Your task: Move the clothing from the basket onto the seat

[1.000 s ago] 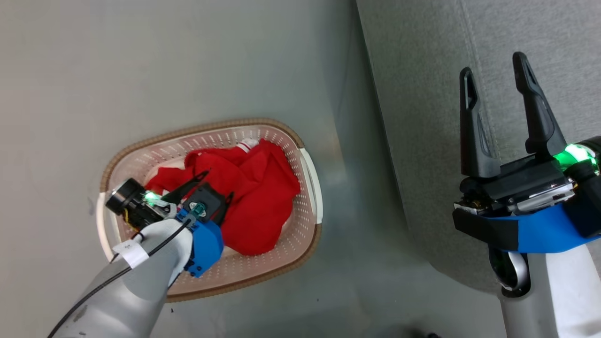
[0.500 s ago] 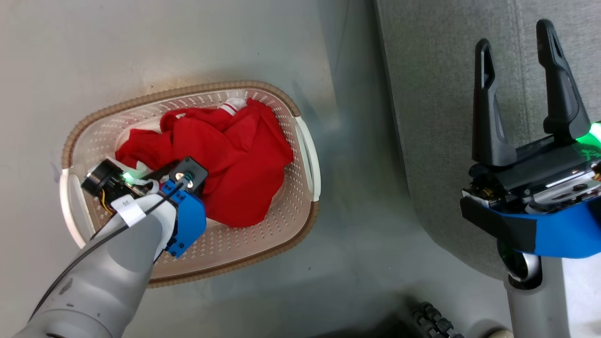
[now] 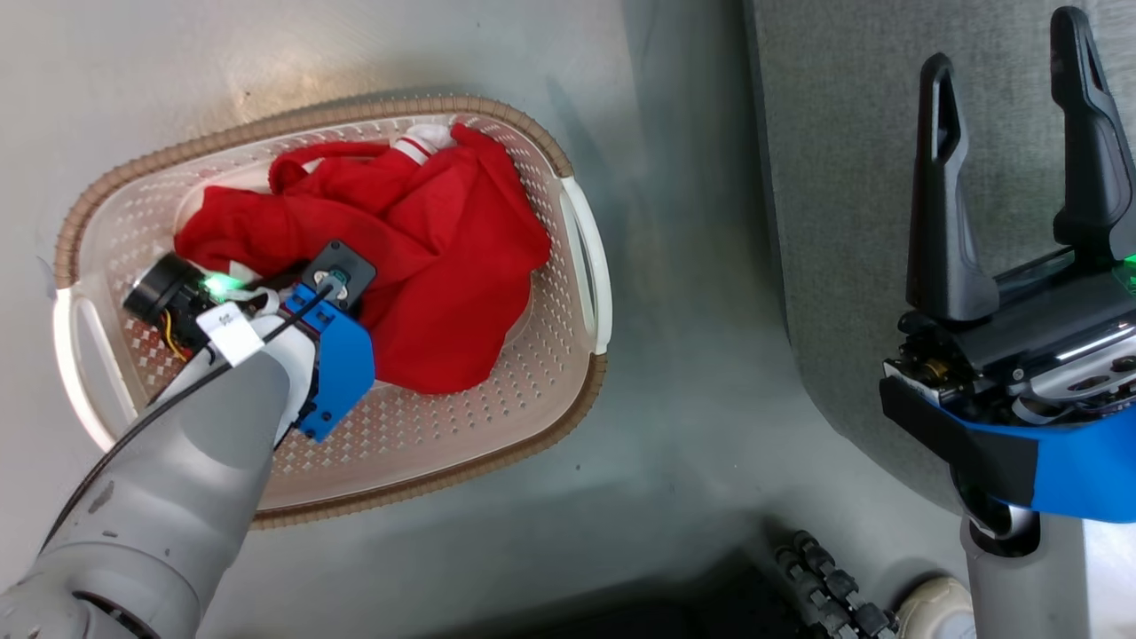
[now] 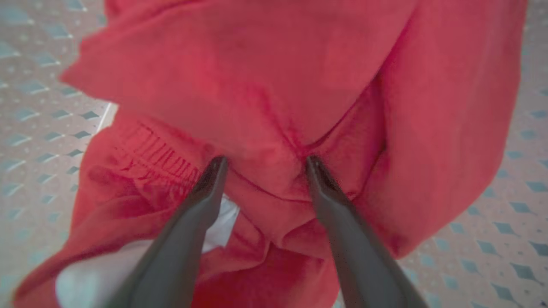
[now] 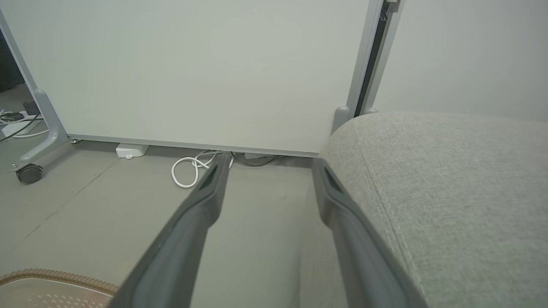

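One heap of clothing [image 3: 444, 257] in basket [image 3: 568, 417] at 10 o'clock | we judge it soft, light; pinch a raised fold | left end effector [image 4: 263, 164] parted astride fold, not clamped; right end effector [image 3: 1005, 43] agape, empty

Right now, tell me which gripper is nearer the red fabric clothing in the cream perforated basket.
Left. The left gripper, open, presses into the clothing inside the basket; the right gripper hangs open over the light-grey fabric seat.

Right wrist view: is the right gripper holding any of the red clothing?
No, the right gripper stands open with nothing held between its jaws, beside the grey seat.
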Motion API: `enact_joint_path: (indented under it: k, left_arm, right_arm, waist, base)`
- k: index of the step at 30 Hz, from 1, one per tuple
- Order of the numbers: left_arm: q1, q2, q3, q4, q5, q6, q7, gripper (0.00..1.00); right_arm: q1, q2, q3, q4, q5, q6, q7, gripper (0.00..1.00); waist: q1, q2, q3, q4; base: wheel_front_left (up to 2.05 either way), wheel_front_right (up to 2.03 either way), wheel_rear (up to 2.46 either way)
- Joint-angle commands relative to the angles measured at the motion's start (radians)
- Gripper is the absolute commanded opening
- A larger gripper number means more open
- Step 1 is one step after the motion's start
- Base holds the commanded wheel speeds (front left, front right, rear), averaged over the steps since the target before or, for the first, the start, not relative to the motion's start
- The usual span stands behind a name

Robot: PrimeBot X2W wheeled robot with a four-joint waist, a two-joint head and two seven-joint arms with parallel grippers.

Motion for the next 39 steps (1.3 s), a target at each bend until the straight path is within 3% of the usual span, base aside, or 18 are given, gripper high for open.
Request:
enact_joint_path:
  k: [1,8,9,10,11,28,39]
  left_arm:
    - [-0.018,0.003,-0.008,0.002,-0.008,-0.001,0.006,1.0]
    - [-0.035,0.003,-0.05,0.01,0.005,-0.001,0.043,1.0]
    - [-0.038,0.002,-0.054,0.01,0.008,-0.001,0.048,0.73]
    - [-0.04,0.002,-0.058,0.011,0.007,-0.001,0.05,0.21]
    - [-0.042,0.002,-0.064,0.011,0.01,-0.001,0.052,0.0]
    - [-0.037,-0.053,-0.11,-0.016,-0.051,-0.001,-0.126,0.0]
    - [0.024,-0.099,-0.121,-0.044,-0.133,-0.001,-0.232,0.0]
  right_arm:
    - [-0.012,-0.003,0.0,-0.008,0.002,0.0,-0.003,1.0]
    - [0.001,-0.003,-0.007,-0.031,-0.01,0.0,-0.003,1.0]
    - [0.002,-0.003,-0.008,-0.032,-0.012,0.0,-0.003,1.0]
    - [0.003,-0.003,-0.009,-0.032,-0.013,0.0,-0.003,1.0]
    - [0.003,-0.003,-0.009,-0.032,-0.014,0.0,-0.003,1.0]
    - [-0.01,-0.003,-0.006,0.012,-0.018,0.0,-0.003,1.0]
    - [0.027,-0.003,-0.008,0.072,-0.028,0.0,-0.003,1.0]
  waist:
    - [-0.0001,0.0,0.008,0.0]
    - [-0.0001,0.0,0.032,-0.002]
    - [-0.0001,0.0,0.033,-0.001]
    - [-0.0001,0.0,0.033,0.0]
    - [-0.0001,0.0,0.033,0.001]
    - [-0.0001,0.0,-0.079,0.051]
    - [-0.0001,0.0,-0.242,0.098]
  base:
    - [0.0,0.0,0.0]
    - [0.0,0.0,0.0]
    - [0.0,0.0,0.0]
    - [0.0,0.0,0.0]
    - [0.0,0.0,0.0]
    - [0.0,0.0,0.0]
    - [0.0,0.0,0.0]
